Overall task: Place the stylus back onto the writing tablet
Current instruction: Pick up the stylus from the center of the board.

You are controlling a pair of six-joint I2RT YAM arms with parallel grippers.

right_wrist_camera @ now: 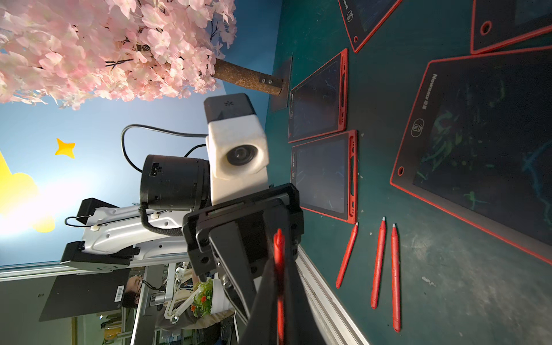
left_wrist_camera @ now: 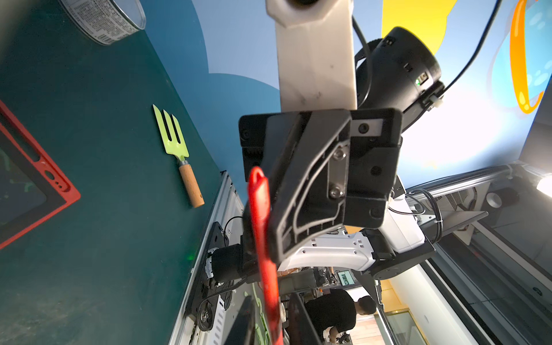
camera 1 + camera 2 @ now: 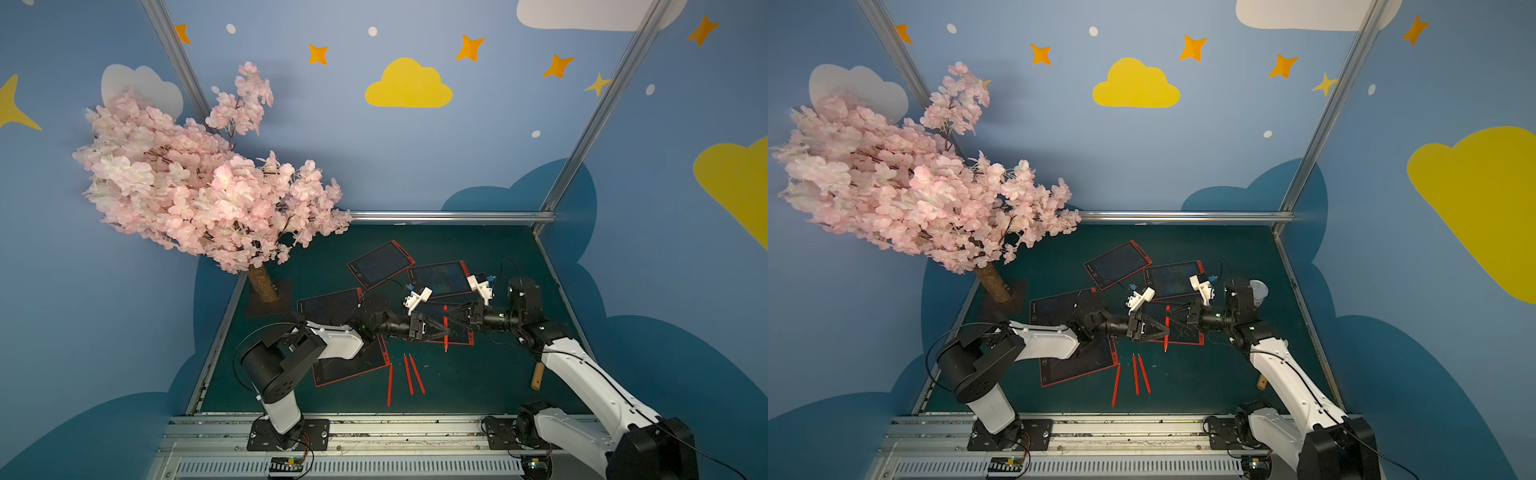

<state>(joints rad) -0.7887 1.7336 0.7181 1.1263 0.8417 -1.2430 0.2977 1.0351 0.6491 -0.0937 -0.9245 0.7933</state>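
A red stylus (image 3: 445, 328) (image 3: 1166, 328) hangs over a red-framed writing tablet (image 3: 462, 335) (image 3: 1185, 333) in the middle of the green mat. My right gripper (image 3: 449, 316) (image 1: 279, 268) comes in from the right and is shut on the stylus (image 1: 278, 242). From the left, my left gripper (image 3: 448, 331) (image 2: 270, 298) reaches the same stylus (image 2: 263, 239). Its jaws stand narrowly open on either side of it, with thin gaps showing.
Three loose red styluses (image 3: 408, 374) lie on the mat in front of the tablets. Several more tablets (image 3: 380, 264) spread behind and to the left. A blossom tree (image 3: 262, 286) stands at the back left. A green hand fork (image 2: 176, 143) and a can (image 3: 1258, 291) lie to the right.
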